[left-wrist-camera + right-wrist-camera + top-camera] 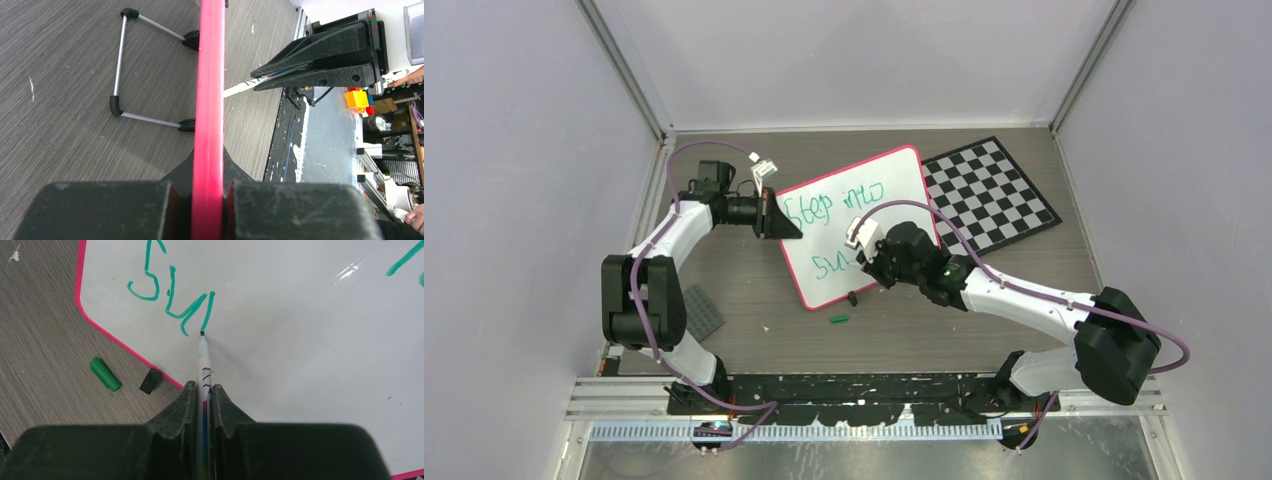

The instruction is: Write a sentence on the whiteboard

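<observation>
Wood-grain table point(754, 290) runs under everything, closed in by pale walls on three sides. On it, the right gripper point(204, 388) is clamped shut on a thin white marker point(202, 352). The marker's green tip touches the whiteboard point(310, 350) at the foot of the newest stroke. The sentence point(171, 290) shows "Step into" on top and only "Su" with a stroke or two beneath, so I'd judge the writing is partway through its second line. The next move calls for forming the following letter with light, even pressure, working rightward where plenty of bare white remains. The pink rim runs near the start of that line. Just off it on the table lie a green cap point(105, 373) and a small black piece point(150, 380), both apart from the tip. The left gripper point(207, 195) is closed on the board's left rim, steadying it. A checkered board point(989, 190) sits just beside the far corner, out of the pen's path.
</observation>
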You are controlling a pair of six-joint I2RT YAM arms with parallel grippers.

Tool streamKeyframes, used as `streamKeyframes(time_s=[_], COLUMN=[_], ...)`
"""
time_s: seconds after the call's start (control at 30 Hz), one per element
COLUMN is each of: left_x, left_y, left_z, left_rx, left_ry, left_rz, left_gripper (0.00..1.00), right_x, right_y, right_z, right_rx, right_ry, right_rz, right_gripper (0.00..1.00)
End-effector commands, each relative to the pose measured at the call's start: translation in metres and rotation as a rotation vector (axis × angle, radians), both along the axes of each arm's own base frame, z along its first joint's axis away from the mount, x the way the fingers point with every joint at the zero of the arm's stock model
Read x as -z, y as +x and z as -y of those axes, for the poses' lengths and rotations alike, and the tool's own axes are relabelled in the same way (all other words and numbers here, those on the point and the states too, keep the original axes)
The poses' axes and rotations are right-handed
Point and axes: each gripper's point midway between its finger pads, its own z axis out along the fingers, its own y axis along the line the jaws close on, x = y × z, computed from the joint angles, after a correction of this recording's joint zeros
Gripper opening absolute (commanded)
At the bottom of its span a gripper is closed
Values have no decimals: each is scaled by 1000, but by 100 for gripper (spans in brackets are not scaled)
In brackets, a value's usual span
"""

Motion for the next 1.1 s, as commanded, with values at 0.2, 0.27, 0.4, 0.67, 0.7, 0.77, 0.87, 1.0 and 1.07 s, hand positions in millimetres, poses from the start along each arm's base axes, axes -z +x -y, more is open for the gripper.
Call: streamKeyframes(time_s=[0.2, 0.27, 0.4, 0.67, 0.7, 0.77, 0.87, 1.0, 1.07], left_x=[26, 26, 26, 26, 26, 26, 26, 25, 25], left_y=[-21, -21, -21, -19, -19, -19, -18, -18, -19], left_z=[-5, -5, -5, -4, -5, -5, -4, -4, -5], left_rx=[-25, -25, -24, -19, -19, -19, -16, -15, -14], left_ry=[105, 104, 107, 104, 104, 103, 103, 102, 104], left_rz=[-157, -157, -154, -155, -155, -158, -156, -153, -153], left_gripper=[0, 0, 0, 0, 0, 0, 0, 0, 0], right_x=[-32, -36, -42, -46, -46, -46, -47, -51, -56], right_y=[16, 18, 22, 32, 32, 33, 33, 29, 26], right_z=[-14, -16, -18, -10, -9, -8, -6, -3, -2], right_rx=[9, 14, 23, 70, 72, 71, 75, 66, 59], right_ry=[59, 66, 77, 62, 62, 57, 53, 62, 76], right_rz=[62, 69, 83, 109, 110, 111, 113, 119, 126], right_gripper=[0, 0, 0, 0, 0, 0, 0, 0, 0])
